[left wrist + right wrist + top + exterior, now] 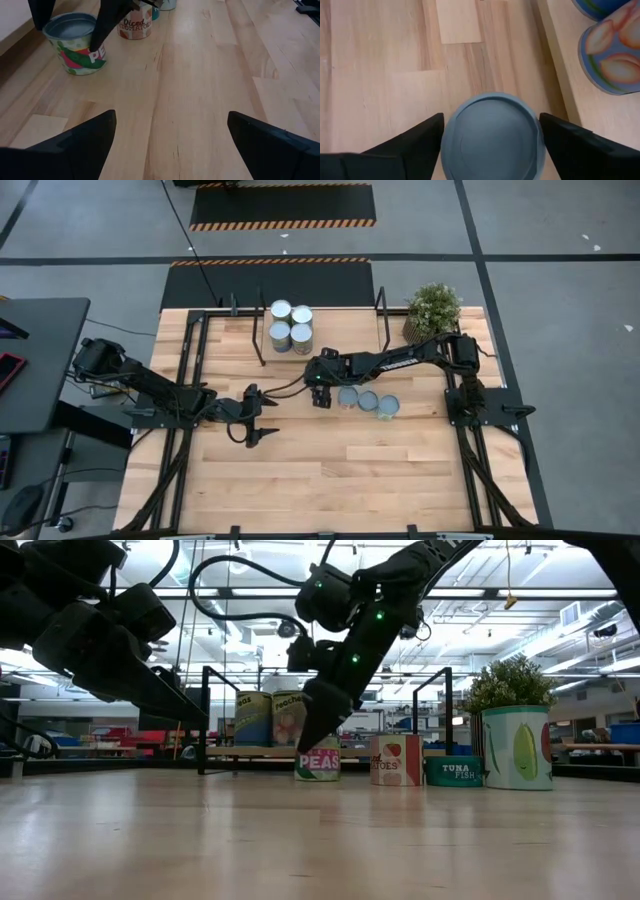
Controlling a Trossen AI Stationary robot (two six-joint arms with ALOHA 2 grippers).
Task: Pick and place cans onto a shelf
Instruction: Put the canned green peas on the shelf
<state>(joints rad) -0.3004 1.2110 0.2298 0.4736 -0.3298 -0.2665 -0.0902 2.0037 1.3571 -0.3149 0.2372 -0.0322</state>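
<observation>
Right gripper (320,397) is down at the middle of the high view, jaws spread wide around the peas can (318,762) but not clamped yet. Four cans (290,326) already sit on the shelf (240,332) near the top, while the left gripper (262,426) waits lower left of centre, jaws apart.

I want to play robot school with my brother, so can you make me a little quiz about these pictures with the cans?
1. How many cans stand on the shelf?
2. True or false: the left gripper is holding a can.
3. Fill in: the right gripper has its jaws on either side of the can labelled ____.

Key: 1. Four. 2. False, its jaws are open with nothing in them. 3. Peas.
</observation>
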